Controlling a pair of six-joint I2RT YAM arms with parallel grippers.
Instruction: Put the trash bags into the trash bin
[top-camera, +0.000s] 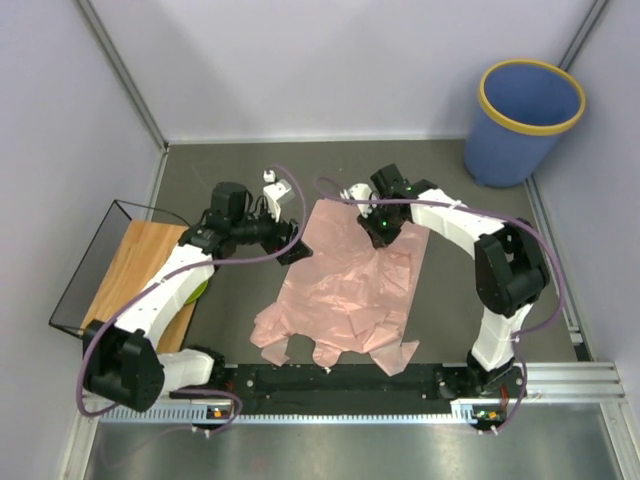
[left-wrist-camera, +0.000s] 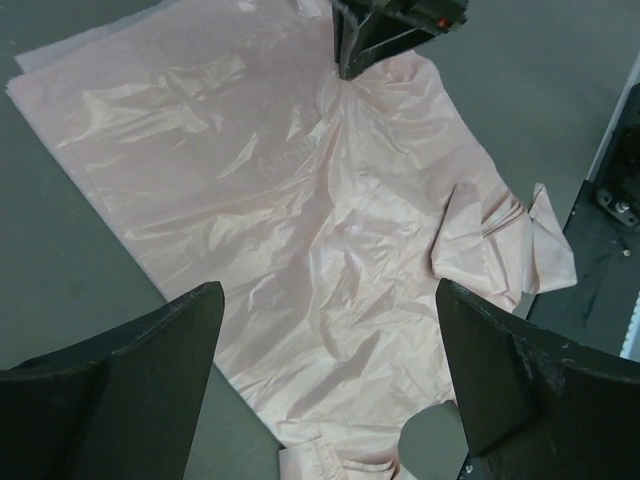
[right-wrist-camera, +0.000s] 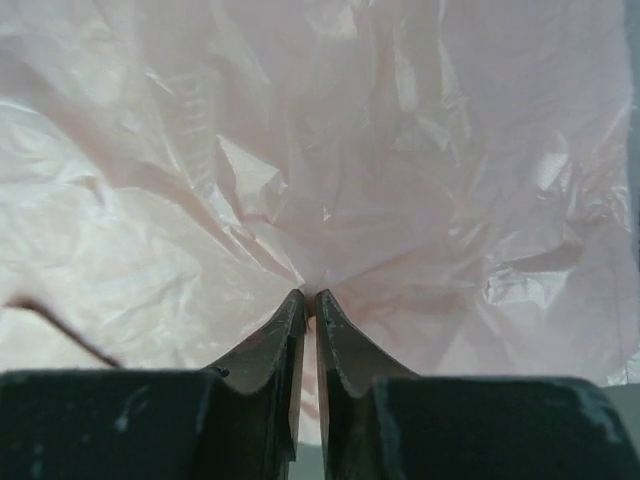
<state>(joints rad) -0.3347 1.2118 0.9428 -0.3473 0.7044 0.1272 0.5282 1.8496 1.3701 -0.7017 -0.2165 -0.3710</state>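
Observation:
The pale pink, crinkly trash bags (top-camera: 350, 290) lie spread flat on the dark table between my two arms, handles toward the near edge. My right gripper (top-camera: 381, 235) is down on their far part. In the right wrist view it (right-wrist-camera: 309, 295) is shut, pinching a fold of the pink plastic (right-wrist-camera: 400, 150), with creases running to the fingertips. My left gripper (top-camera: 295, 250) hovers at the bags' left edge. It (left-wrist-camera: 328, 290) stands wide open above the plastic (left-wrist-camera: 300, 200), holding nothing. The blue trash bin (top-camera: 528, 120) with a yellow rim stands upright at the far right corner.
A wire basket holding a wooden board (top-camera: 140, 265) sits at the left, with something green (top-camera: 200, 290) beside the left arm. A small white part of the arm itself sits behind the left gripper. The arms' base rail (top-camera: 340, 380) runs along the near edge. Walls close the back and sides.

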